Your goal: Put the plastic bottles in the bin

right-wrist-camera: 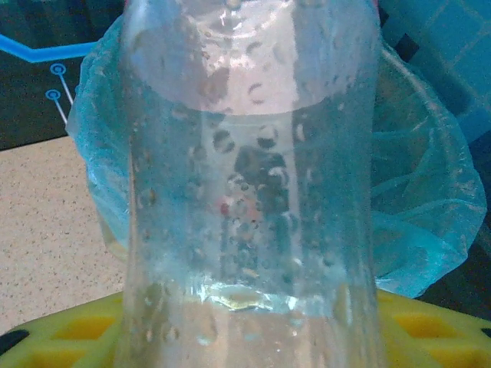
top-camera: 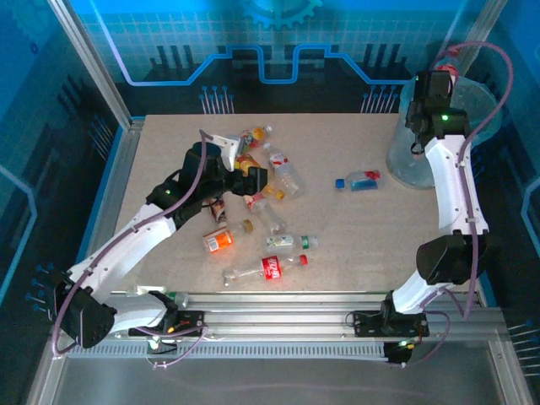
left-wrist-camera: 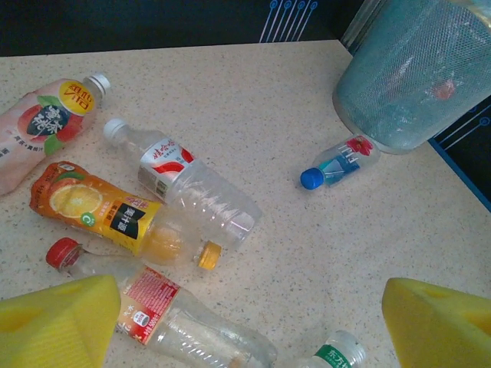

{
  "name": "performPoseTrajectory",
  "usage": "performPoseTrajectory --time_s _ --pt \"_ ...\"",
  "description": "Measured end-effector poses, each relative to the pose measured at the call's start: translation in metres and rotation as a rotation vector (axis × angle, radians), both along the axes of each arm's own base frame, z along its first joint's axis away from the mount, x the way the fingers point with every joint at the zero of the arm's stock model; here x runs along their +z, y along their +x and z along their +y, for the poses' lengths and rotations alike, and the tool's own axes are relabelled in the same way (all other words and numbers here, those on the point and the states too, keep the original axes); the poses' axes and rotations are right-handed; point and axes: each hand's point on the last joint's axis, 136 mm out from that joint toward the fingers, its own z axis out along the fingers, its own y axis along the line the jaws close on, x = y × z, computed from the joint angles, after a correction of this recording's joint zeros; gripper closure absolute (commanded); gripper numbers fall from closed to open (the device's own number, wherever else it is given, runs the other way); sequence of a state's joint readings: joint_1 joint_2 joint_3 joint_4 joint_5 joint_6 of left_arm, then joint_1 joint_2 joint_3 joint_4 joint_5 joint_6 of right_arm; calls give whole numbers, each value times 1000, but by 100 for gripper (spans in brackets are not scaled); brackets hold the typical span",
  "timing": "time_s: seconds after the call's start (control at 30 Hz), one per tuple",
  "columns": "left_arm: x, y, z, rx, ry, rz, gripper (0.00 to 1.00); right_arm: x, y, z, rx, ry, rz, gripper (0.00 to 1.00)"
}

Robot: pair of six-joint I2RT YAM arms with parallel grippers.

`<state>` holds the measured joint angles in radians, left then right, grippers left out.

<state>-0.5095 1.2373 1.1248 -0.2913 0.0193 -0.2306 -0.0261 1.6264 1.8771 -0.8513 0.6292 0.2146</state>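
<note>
Several plastic bottles lie in a heap mid-table. My left gripper (top-camera: 253, 179) hovers open over them, its yellow fingers (left-wrist-camera: 57, 326) wide apart. Between those fingers lie a clear red-labelled bottle (left-wrist-camera: 169, 318) and the neck of a green-labelled bottle (left-wrist-camera: 337, 354). Just beyond are an orange juice bottle (left-wrist-camera: 100, 211), a clear white-capped bottle (left-wrist-camera: 192, 192) and a pink bottle (left-wrist-camera: 42, 126). A small blue-capped bottle (top-camera: 361, 180) lies beside the bin (top-camera: 405, 160). My right gripper (top-camera: 439, 78) is over the bin's rim, letting go of a clear wet bottle (right-wrist-camera: 245, 153); the bag-lined bin (right-wrist-camera: 430, 192) is right behind it.
Nearer the front edge lie an orange bottle (top-camera: 218, 240), a green-labelled bottle (top-camera: 288, 242) and a clear red-labelled bottle (top-camera: 270, 268). Metal rails (top-camera: 321, 314) run along the near edge, and blue enclosure walls stand at the back and on the left and right.
</note>
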Motion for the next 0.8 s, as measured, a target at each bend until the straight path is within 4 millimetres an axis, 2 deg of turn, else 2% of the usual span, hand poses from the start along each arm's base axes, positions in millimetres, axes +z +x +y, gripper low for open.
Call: performPoseTrajectory --time_s 0.1,0.23,0.33,0.43,0.63,0.8 --pt "-10 -2 0 -2 5 19 10 6 3 -2 -39 30 -66 35" --pt "-20 -4 1 -1 13 39 10 -5 3 -2 -78 126 -126 34" --pt "-21 -4 1 0 12 38 10 -12 5 -6 -112 237 -176 32" --pt "-19 -4 1 0 7 31 10 -11 8 -10 -142 332 -232 30" --pt "-17 -5 2 3 -6 20 9 -9 13 -3 -159 498 -306 13" --pt "-22 -5 2 3 -3 25 9 1 17 6 -129 571 -338 14"
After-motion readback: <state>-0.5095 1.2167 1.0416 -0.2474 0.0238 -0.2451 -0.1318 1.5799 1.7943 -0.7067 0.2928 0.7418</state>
